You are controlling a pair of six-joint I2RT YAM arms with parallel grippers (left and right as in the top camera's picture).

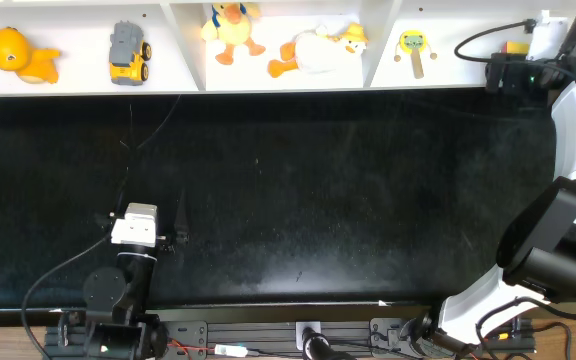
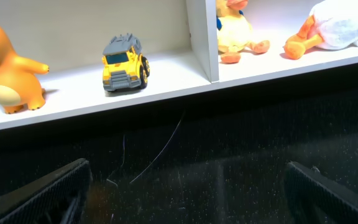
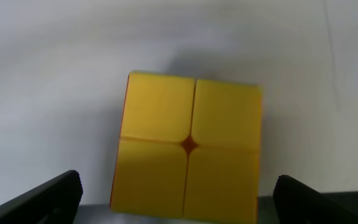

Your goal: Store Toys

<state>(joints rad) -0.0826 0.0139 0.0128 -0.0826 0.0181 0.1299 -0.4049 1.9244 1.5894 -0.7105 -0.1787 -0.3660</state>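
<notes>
A yellow cube (image 3: 188, 146) with a two-by-two face rests on the white shelf (image 1: 78, 88), in its far right compartment (image 1: 516, 46). My right gripper (image 3: 178, 186) hangs just in front of the cube, open, with a finger on either side and neither touching it. Along the shelf sit an orange dinosaur (image 1: 16, 53), a yellow toy truck (image 1: 128, 52), a yellow plush duck (image 1: 232, 30), a white plush duck (image 1: 318, 50) lying down, and a small yellow toy on a stick (image 1: 414, 48). My left gripper (image 2: 186, 166) is open and holds nothing, well above the black table near its front left, facing the truck (image 2: 125, 62).
The black tabletop (image 1: 348, 200) stretches between the arms' bases and the shelf. White dividers (image 2: 201, 37) split the shelf into compartments. The right arm (image 1: 568, 130) runs up the right edge. Cables trail near the left arm's base (image 1: 108, 290).
</notes>
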